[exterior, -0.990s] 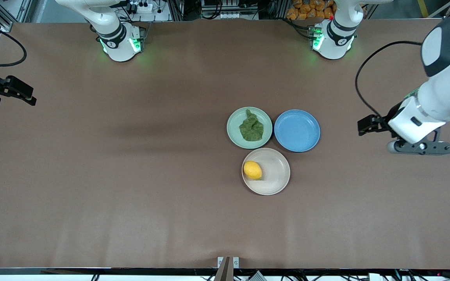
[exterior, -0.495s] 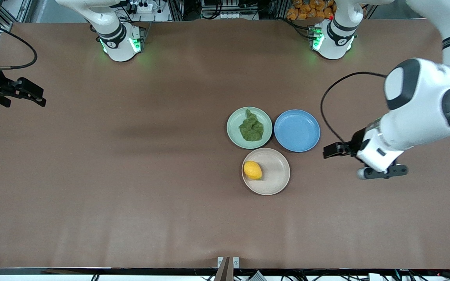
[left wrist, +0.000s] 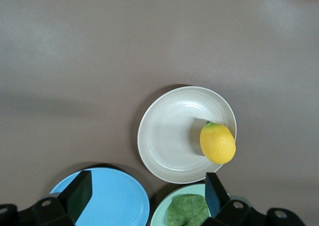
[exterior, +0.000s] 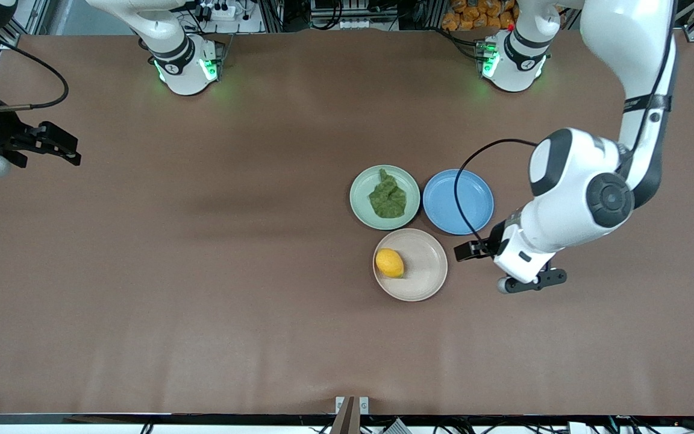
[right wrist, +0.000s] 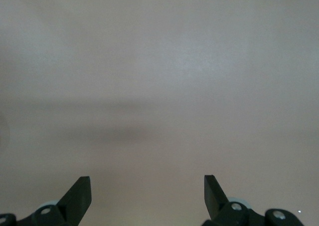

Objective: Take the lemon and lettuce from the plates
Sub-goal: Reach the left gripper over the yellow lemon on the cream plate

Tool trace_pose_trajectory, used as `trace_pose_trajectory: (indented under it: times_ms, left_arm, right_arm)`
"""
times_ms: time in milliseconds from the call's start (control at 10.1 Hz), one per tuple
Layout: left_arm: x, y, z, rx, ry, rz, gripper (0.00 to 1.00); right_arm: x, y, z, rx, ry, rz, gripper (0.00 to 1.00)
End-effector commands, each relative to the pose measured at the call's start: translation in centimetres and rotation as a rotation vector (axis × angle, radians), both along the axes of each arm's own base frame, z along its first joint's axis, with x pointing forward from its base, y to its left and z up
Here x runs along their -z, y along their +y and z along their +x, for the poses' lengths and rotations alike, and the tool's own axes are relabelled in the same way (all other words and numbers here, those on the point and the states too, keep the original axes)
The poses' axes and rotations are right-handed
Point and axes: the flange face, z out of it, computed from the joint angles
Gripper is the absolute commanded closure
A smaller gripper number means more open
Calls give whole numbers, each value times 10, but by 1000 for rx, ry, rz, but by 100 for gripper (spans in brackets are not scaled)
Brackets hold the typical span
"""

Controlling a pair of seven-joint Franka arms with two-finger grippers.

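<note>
The lemon (exterior: 390, 263) (left wrist: 217, 143) lies on the beige plate (exterior: 425, 265) (left wrist: 169, 136), at its edge toward the right arm's end. On the mint green plate (exterior: 362, 199) (left wrist: 162, 215), farther from the front camera, rests the lettuce (exterior: 388, 199) (left wrist: 187, 211). My left gripper (exterior: 464, 250) (left wrist: 147, 191) hangs open and empty over the table just beside the beige plate, toward the left arm's end. My right gripper (exterior: 61, 147) (right wrist: 147, 186) is open and empty over bare table at the right arm's end.
An empty blue plate (exterior: 458, 201) (left wrist: 114, 201) sits beside the mint plate, touching distance from both others. The left arm's black cable (exterior: 461, 181) loops above the blue plate. Brown table (exterior: 202, 271) spreads wide around the three plates.
The left arm has swung in from the left arm's end of the table to the plates. The right gripper has drifted slightly toward the table's middle. Both stay open.
</note>
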Motion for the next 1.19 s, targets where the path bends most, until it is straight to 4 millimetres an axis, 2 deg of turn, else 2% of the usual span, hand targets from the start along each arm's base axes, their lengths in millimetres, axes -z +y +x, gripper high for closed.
trace_pose_trajectory:
  times_ms: [0,297,495,792,891,1089]
  left_arm:
    - [43,-39,5,-103,-3,-22,0]
    - [82,-75,3,-210,-29,-42,0]
    - [109,-105,-9,-244,-18,-39,0]
    - [135,-127,-21,-290,3,-34,0]
    - [145,-130,-24,-288,12,-26,0]
    - [152,-133,-26,-297,10,-27,0]
  right_arm:
    - [3,2,2,-9,1,16,0]
    - [12,11,6,-16,17,15,0]
    - [18,21,8,-28,26,21,0]
    - [18,26,8,-37,28,21,0]
    - [19,28,8,-41,30,21,0]
    - [19,30,8,-45,33,20,0]
